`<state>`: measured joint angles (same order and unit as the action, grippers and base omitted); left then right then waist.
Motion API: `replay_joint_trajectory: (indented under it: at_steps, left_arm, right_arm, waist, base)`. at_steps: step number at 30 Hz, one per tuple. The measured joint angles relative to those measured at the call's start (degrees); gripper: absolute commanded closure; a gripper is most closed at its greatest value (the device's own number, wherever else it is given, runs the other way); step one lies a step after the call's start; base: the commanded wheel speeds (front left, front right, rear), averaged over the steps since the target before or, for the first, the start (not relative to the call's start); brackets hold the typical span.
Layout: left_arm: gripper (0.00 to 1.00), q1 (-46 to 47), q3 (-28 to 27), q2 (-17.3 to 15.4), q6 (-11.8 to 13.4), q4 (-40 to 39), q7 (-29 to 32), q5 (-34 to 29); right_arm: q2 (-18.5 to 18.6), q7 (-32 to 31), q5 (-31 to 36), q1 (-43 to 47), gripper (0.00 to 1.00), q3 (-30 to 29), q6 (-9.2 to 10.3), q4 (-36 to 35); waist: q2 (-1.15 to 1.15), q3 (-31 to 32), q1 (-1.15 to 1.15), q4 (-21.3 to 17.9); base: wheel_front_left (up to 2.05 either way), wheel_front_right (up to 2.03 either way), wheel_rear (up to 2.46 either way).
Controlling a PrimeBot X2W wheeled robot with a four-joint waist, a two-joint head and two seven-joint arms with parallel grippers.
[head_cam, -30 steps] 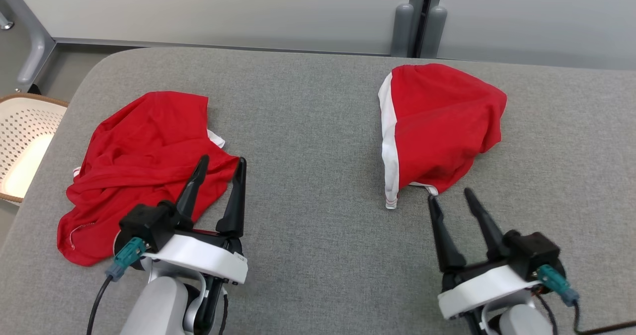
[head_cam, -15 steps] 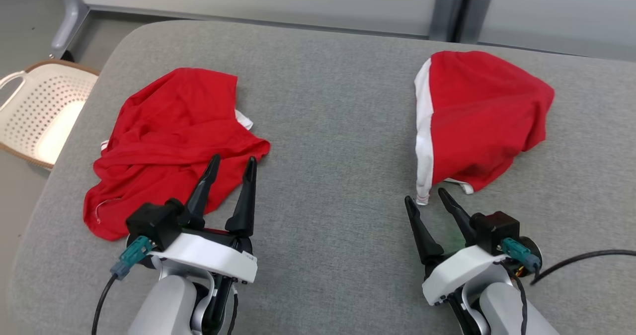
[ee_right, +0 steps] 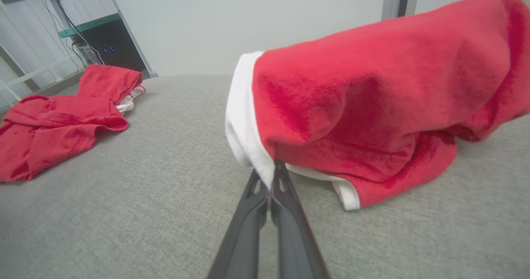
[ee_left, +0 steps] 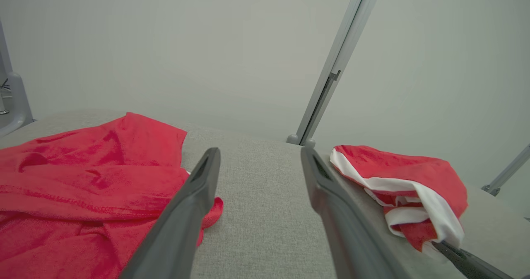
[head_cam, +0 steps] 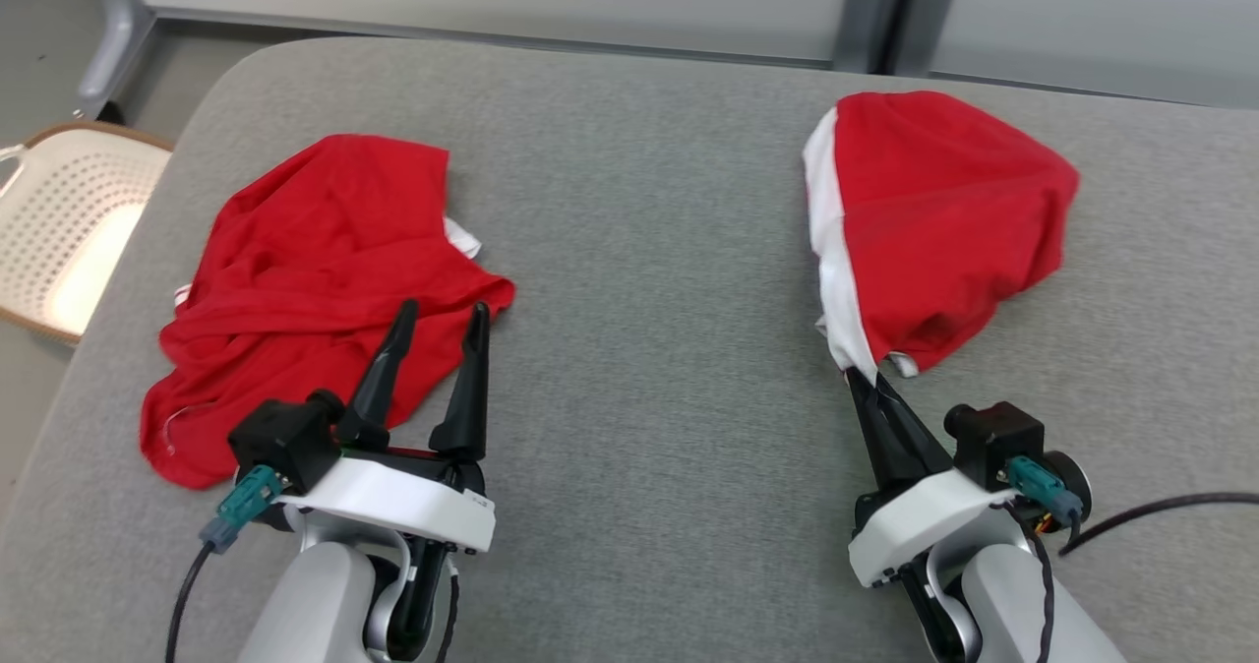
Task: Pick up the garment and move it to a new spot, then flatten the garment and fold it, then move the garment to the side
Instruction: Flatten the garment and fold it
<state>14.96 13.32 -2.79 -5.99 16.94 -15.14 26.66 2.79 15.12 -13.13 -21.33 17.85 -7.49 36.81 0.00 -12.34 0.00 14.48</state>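
Red soft-cloth garment with a white side band [head_cam: 934,220] lies bunched just ahead of the right gripper [head_cam: 871,380]. Its white lower corner is now pinched between the two dark fingers, which are pressed together on it. Half a second ago those fingers stood apart just short of that corner, so the grasp has only just been made. Right wrist view agrees: the white hem runs straight into the closed tips, and the rest of the cloth is mounded beyond them on the grey woven fabric tabletop [head_cam: 639,299]. Bulk of the garment not lifted yet. Judged: pick-up is at the grasp stage, with lift and carry to a new spot next; flatten, fold and move aside all undone. Left gripper [head_cam: 445,307] has fingers apart, holding nothing, tips over the near edge of a second crumpled mostly red garment [head_cam: 295,270] lying ahead and to its left. White perforated basket [head_cam: 59,240] sits well off to that gripper's left, beside the table. Head camera shifted a little too, so the scene offset isn't object motion.
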Motion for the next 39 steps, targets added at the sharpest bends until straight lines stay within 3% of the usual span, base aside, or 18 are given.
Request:
replay_joint_trajectory:
  at_steps: [4,7,14,17,20,25,30,33,39]
  left_arm:
    - [0.0,0.0,-1.7,0.0,0.0,-0.1,0.0,-0.3]
    - [0.0,-0.3,-2.4,0.0,0.0,0.1,0.0,-0.3]
    - [0.0,-0.5,-2.5,0.0,-0.1,0.5,0.0,-0.4]
    - [0.0,-0.3,-1.8,0.0,-0.1,0.8,0.0,-0.4]
    - [0.0,0.6,-0.6,0.0,-0.3,1.6,0.0,-0.6]
    - [0.0,2.3,2.4,0.0,-0.8,4.8,0.0,-1.6]
    - [0.0,6.2,10.3,-0.2,-1.3,12.2,0.0,-4.2]
    - [0.0,9.4,16.6,-1.6,-1.4,15.5,0.0,-3.7]
    - [0.0,15.7,23.1,-4.0,-1.4,22.0,0.0,-0.7]
  right_arm:
    - [0.1,0.0,5.5,2.2,1.0,0.1,0.0,-2.7]
    - [1.8,0.0,11.2,3.5,1.0,4.0,-0.02,-3.1]
    - [15.6,-3.6,16.2,5.3,1.0,9.2,-0.02,-7.3]
    - [22.0,-5.4,15.8,6.6,1.0,7.2,-0.02,-9.4]
    - [26.0,-6.8,14.6,8.2,1.0,3.6,-0.02,-10.7]
    - [25.9,-7.6,12.3,8.6,1.0,-0.4,-0.01,-12.1]
    - [22.7,-7.7,10.3,7.3,1.0,-1.8,-0.01,-13.3]
    - [21.4,-7.8,10.3,5.8,1.0,-2.3,-0.01,-13.5]
    - [19.8,-7.6,11.3,4.3,1.0,-2.4,-0.01,-13.4]
  waist:
    - [0.0,0.9,0.0,-3.1]
    - [0.0,1.7,0.0,-5.9]
    - [0.0,3.5,0.0,-12.7]
    - [0.0,4.0,0.0,-15.0]
    - [0.0,4.1,0.0,-16.7]
    - [0.0,3.4,0.0,-18.2]
    - [0.0,1.2,0.0,-19.0]
    - [0.0,-0.4,0.0,-19.1]
    - [0.0,-3.2,0.0,-19.4]
  base:
    - [0.0,0.0,0.0]
    - [0.0,0.0,0.0]
    - [0.0,0.0,0.0]
    - [0.0,0.0,0.0]
    - [0.0,0.0,0.0]
    - [0.0,0.0,0.0]
    - [0.0,0.0,0.0]
    - [0.0,0.0,0.0]
    - [0.0,0.0,0.0]
